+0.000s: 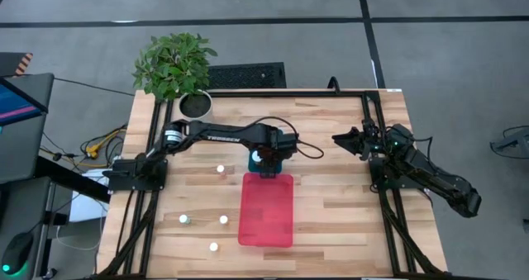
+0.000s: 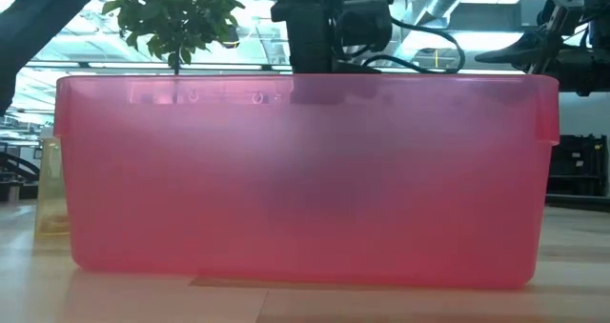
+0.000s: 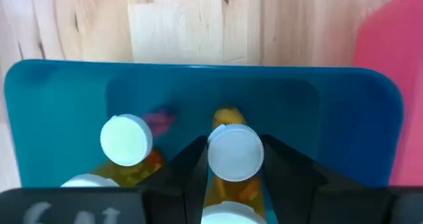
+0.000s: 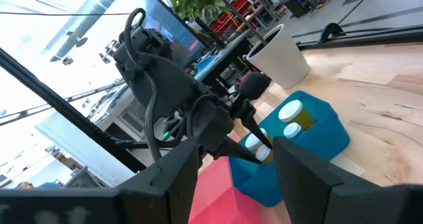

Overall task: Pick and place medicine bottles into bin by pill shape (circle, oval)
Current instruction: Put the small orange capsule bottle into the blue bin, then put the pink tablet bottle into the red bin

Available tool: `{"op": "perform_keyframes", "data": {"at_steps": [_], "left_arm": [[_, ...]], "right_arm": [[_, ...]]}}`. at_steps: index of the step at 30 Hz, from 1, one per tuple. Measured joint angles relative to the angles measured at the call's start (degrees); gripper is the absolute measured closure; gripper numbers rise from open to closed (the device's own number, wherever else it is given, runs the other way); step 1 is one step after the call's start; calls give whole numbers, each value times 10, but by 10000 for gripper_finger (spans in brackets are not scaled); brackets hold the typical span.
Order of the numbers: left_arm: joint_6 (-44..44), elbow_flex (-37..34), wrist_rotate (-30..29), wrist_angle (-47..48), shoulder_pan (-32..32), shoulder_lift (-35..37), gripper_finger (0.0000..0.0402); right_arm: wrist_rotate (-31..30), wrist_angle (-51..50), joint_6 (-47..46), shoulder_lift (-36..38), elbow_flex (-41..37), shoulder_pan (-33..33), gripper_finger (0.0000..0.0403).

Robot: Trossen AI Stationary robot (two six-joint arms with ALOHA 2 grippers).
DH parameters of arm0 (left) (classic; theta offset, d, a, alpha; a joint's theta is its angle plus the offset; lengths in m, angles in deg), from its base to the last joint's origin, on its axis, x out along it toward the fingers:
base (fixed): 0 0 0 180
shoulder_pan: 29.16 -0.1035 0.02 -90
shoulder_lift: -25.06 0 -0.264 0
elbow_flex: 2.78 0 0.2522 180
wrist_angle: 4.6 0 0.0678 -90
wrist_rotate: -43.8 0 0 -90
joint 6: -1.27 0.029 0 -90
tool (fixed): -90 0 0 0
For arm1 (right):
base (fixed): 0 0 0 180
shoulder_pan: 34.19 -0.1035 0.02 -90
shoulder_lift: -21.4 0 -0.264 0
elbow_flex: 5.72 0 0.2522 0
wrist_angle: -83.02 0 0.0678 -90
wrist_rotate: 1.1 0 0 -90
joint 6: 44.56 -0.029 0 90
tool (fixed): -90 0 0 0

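Note:
My left gripper [image 1: 266,158] reaches down into a small blue bin [image 1: 266,169] at the table's middle and is shut on a medicine bottle [image 3: 234,151] with a white cap and an orange body. Three more white-capped bottles stand in that bin, one of them beside the held bottle [image 3: 125,139]. The bin and its bottles also show in the right wrist view [image 4: 291,112]. Several bottles stand loose on the table's left half, among them one at the far side [image 1: 220,168] and one at the near side [image 1: 213,247]. My right gripper [image 4: 238,184] is open and empty at the table's right side [image 1: 343,138]. My left gripper pinches the bottle between its two fingers [image 3: 188,168], one on each side of the orange body just under the white cap [image 3: 215,187]. The fingers come from above, pointing down into the blue bin. The bottle stands upright, cap up; whether its base is on the bin's floor is hidden.
A long pink bin [image 1: 267,210] lies just near-side of the blue bin and fills the low view [image 2: 305,180]. A plant in a white pot [image 1: 196,104] stands at the far left. Black frame rails run along the table's left and right edges.

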Motion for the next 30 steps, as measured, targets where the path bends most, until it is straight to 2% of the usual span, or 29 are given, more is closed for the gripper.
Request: {"op": "perform_keyframes", "data": {"at_steps": [8, 18, 26, 30], "left_arm": [[7, 0, 21, -2, -2, 1, 270], [9, 1, 23, -5, -4, 1, 194], [-2, 80, 23, 61, -4, 2, 147], [-20, 138, 28, 148, -4, 2, 130]], "right_arm": [[0, 0, 0, 0, 0, 0, 198], [0, 0, 0, 0, 0, 0, 198], [0, 0, 2, 0, 0, 0, 198], [0, 0, 1, 0, 0, 0, 198]]}}
